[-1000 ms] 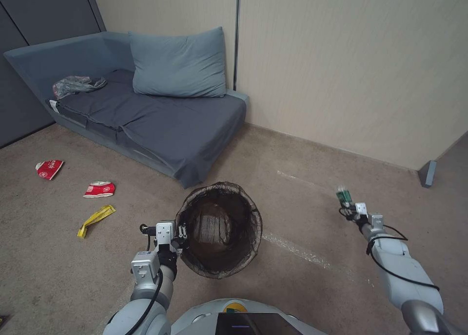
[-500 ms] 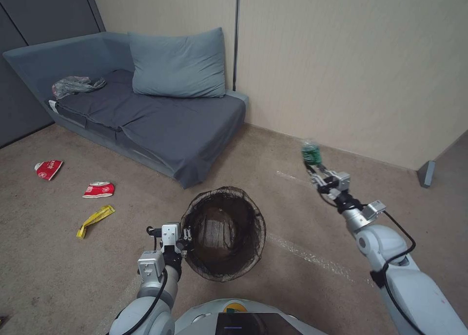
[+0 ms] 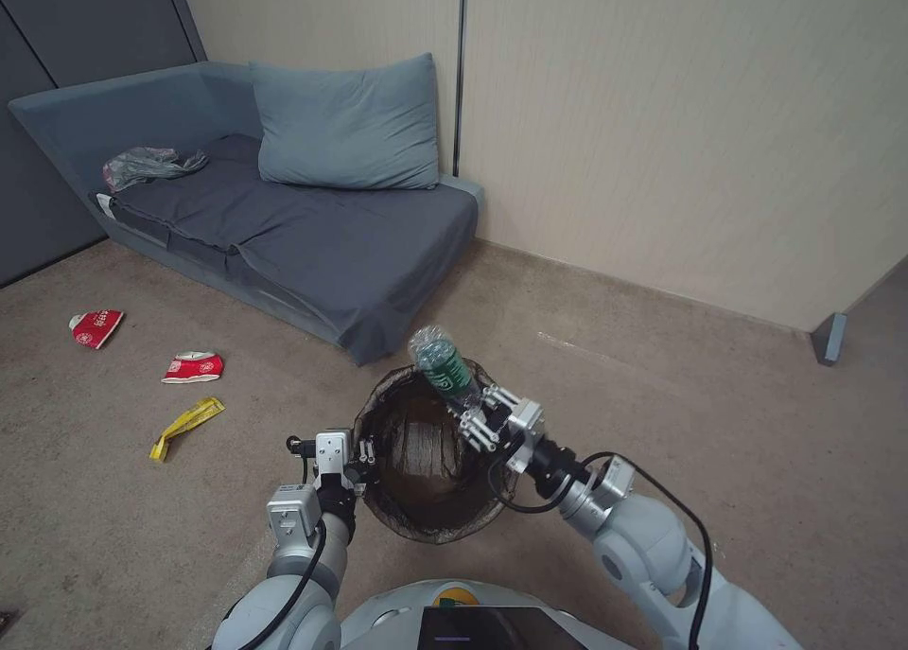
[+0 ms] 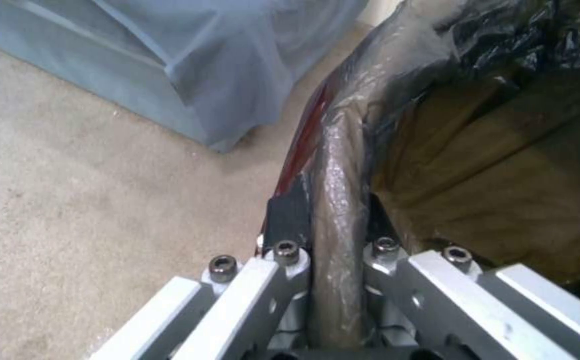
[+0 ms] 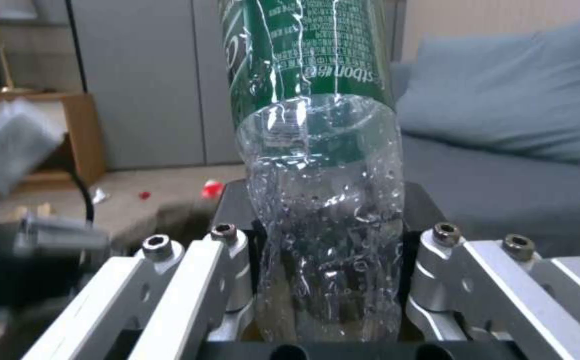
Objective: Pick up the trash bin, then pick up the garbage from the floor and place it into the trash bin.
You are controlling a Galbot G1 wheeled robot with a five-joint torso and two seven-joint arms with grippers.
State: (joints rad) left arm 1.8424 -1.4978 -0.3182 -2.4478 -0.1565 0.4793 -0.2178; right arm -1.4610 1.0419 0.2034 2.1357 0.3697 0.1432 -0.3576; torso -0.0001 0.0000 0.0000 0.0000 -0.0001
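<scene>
The right gripper [image 3: 478, 421] has swung in from the 3 o'clock side. It now hangs over the small round dark plastic bin with the dark bag over its rim [image 3: 430, 527]. Its jaws are squeezed tight on the clear plastic bottle with a green label [image 3: 443, 366], which sticks out toward 11 o'clock above the bin's mouth. So the bottle looks ready to drop in.

The left gripper [image 3: 357, 456] still pinches the bin's rim at 9 o'clock and holds the bin up.

Two crushed red-and-white paper cups [image 3: 193, 367] and a yellow wrapper [image 3: 185, 427] lie on the carpet out at 10 o'clock. The bin's bottom is in plain view.
</scene>
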